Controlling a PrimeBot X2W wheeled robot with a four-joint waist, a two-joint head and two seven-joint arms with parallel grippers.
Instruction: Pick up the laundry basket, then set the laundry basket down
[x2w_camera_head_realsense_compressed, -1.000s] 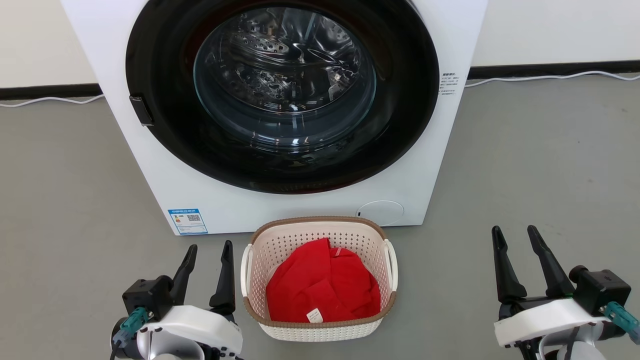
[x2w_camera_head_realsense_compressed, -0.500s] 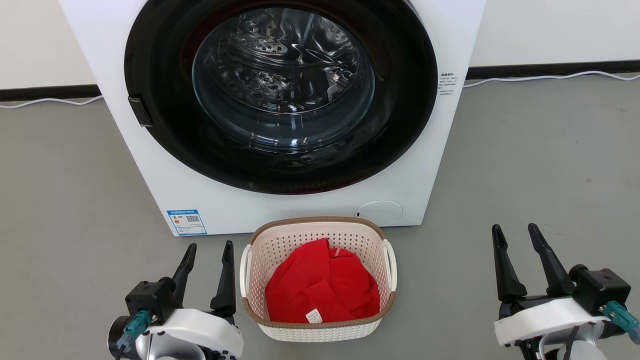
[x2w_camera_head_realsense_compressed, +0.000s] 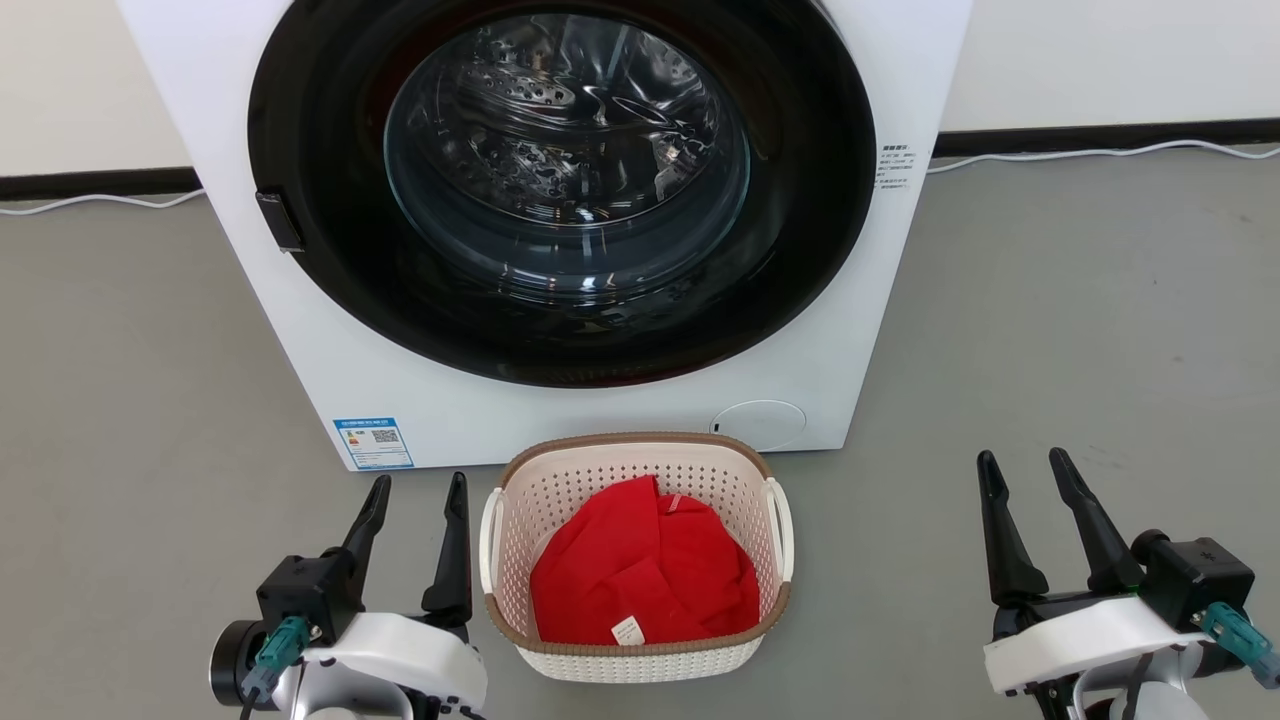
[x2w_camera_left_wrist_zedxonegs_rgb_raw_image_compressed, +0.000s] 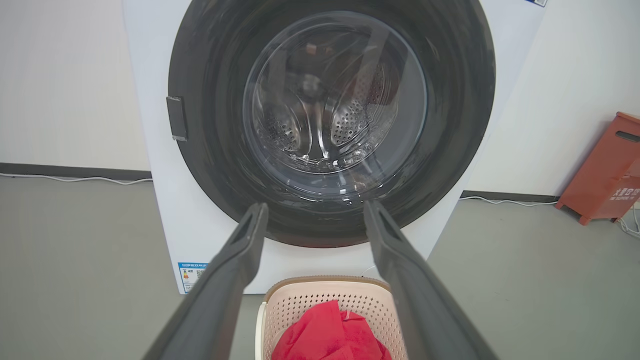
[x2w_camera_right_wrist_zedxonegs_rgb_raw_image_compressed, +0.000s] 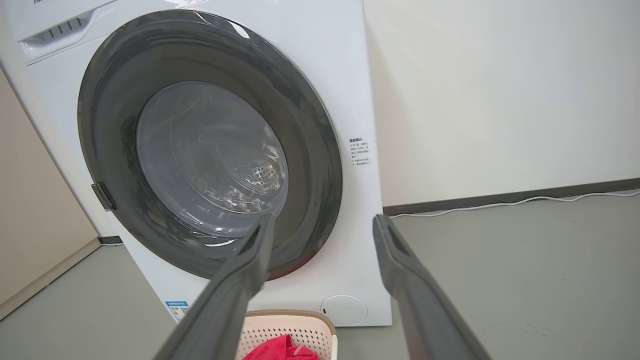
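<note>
Laundry basket (x2w_camera_head_realsense_compressed: 640, 662) on floor (x2w_camera_head_realsense_compressed: 1050, 330), bottom centre.
Left gripper (x2w_camera_head_realsense_compressed: 420, 482) released just beside it; right gripper (x2w_camera_head_realsense_compressed: 1020, 455) released, lower right, well apart.

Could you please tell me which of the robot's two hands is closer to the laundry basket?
The left hand, right beside the left handle of the laundry basket; the right hand stands well apart.

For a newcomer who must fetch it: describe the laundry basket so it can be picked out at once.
Find the big white front-loading washing machine. On the grey floor before its round door stands the laundry basket. It is small, cream-white and perforated, with a brown woven-look rim, white loop handles and a red garment inside.
</note>
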